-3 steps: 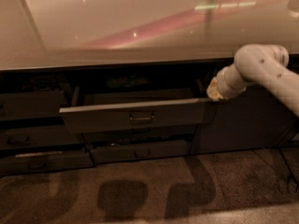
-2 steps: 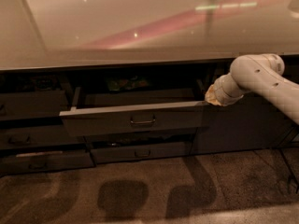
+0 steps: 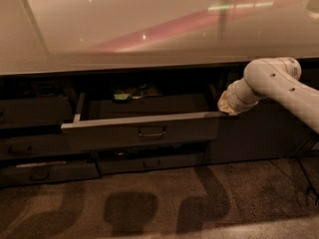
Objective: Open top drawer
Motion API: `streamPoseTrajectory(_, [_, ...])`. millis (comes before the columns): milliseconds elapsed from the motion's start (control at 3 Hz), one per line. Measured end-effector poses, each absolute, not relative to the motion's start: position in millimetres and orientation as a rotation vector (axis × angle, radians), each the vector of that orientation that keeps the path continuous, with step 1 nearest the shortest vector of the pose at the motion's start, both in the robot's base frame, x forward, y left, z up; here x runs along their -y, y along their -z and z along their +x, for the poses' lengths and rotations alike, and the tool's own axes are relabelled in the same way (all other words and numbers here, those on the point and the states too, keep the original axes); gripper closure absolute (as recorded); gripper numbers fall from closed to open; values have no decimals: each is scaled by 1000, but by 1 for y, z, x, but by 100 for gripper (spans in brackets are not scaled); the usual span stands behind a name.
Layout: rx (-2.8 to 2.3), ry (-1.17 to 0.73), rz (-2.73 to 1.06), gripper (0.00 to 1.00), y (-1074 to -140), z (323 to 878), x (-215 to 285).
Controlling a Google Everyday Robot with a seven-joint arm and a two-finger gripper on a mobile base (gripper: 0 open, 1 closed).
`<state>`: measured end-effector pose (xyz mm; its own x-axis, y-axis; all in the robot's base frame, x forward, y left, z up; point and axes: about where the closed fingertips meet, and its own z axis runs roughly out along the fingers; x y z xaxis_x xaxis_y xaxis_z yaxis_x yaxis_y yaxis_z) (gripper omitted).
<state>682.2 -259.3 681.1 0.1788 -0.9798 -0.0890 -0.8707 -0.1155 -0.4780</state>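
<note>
**Arm pose.** The white arm (image 3: 279,86) enters from the right edge and bends at a rounded joint below the countertop (image 3: 124,24). The gripper (image 3: 227,105) sits at the upper right corner of the top drawer's front panel, touching or just beside it. Whether it is spread or closed cannot be told.

**Containers.** The top drawer (image 3: 144,131) is pulled partly out below the countertop, so its dark floor and pale left side edge are exposed. Its loop handle (image 3: 152,132) is centred on the front. Small green and yellow items (image 3: 132,92) lie at the back of the compartment; their type cannot be identified. A slimmer lower drawer (image 3: 149,162) below it is closed.

**Change since one second ago.** The drawer front sits slightly further out. The gripper and the arm joint are lower.
</note>
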Motion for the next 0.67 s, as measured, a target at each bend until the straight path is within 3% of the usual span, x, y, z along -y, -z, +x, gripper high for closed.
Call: streamPoseTrajectory(667, [-1747, 258, -2040, 11, -673, 691, 250])
